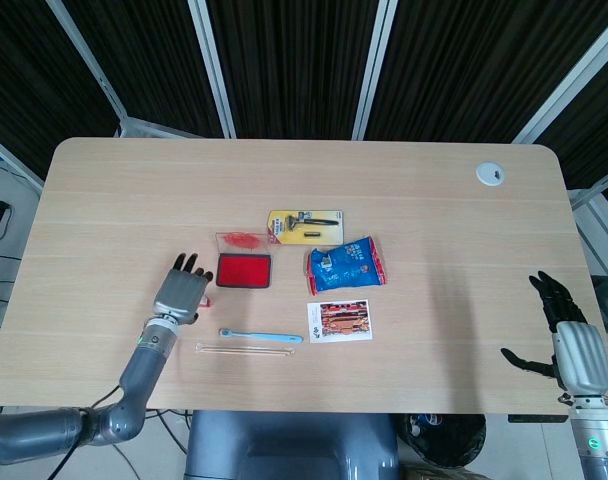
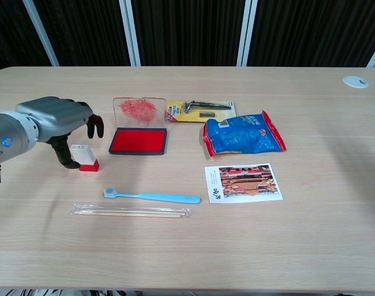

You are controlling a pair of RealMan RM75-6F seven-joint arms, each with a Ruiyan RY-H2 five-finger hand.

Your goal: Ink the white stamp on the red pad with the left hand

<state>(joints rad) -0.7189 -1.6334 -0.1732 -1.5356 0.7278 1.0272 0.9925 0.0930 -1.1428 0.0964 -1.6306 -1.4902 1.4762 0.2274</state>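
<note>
The white stamp (image 2: 84, 156) with a red base stands on the table, left of the red ink pad (image 2: 138, 140), whose clear lid (image 2: 136, 109) is tipped back. In the head view the stamp is almost hidden beneath my left hand (image 1: 184, 290), next to the pad (image 1: 243, 271). My left hand (image 2: 61, 120) hovers over the stamp with its fingers curved down and apart and the thumb low beside the stamp's left side; it holds nothing. My right hand (image 1: 568, 340) is open at the table's right edge, far from everything.
A blue toothbrush (image 2: 152, 197) and wrapped chopsticks (image 2: 132, 211) lie in front of the stamp. A razor pack (image 2: 200, 110), blue snack bag (image 2: 244, 134) and photo card (image 2: 243, 182) sit to the right of the pad. A white cable cap (image 2: 355, 81) is at the far right.
</note>
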